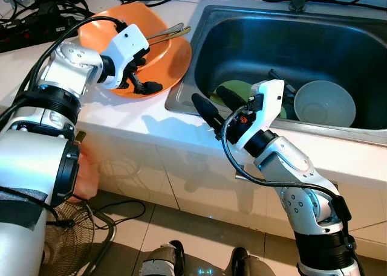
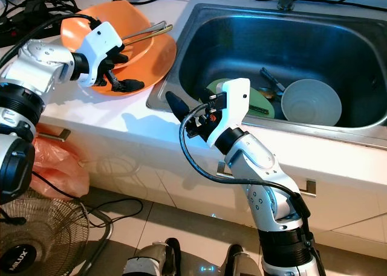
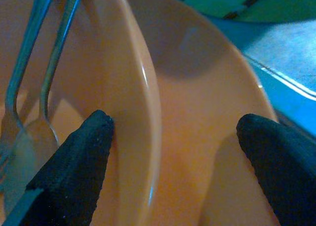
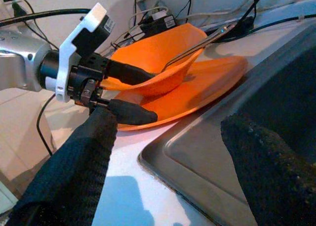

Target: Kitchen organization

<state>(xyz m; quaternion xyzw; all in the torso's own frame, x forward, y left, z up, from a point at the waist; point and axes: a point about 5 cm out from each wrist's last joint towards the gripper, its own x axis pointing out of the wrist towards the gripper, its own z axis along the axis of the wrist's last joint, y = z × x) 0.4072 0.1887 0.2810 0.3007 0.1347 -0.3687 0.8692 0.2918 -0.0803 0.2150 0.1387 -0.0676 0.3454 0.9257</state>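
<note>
Two pincers: left pincer (image 1: 140, 77) straddles orange bowl (image 1: 130, 40) rim, fingers spread; right pincer (image 1: 211, 107) spread, at 3 o'clock.
Risk: bowl tips, cutlery (image 1: 166, 33) slides off onto table (image 1: 91, 116).

The right arm hides part of the green plate (image 2: 264, 102) in the sink (image 2: 338, 40).
</note>
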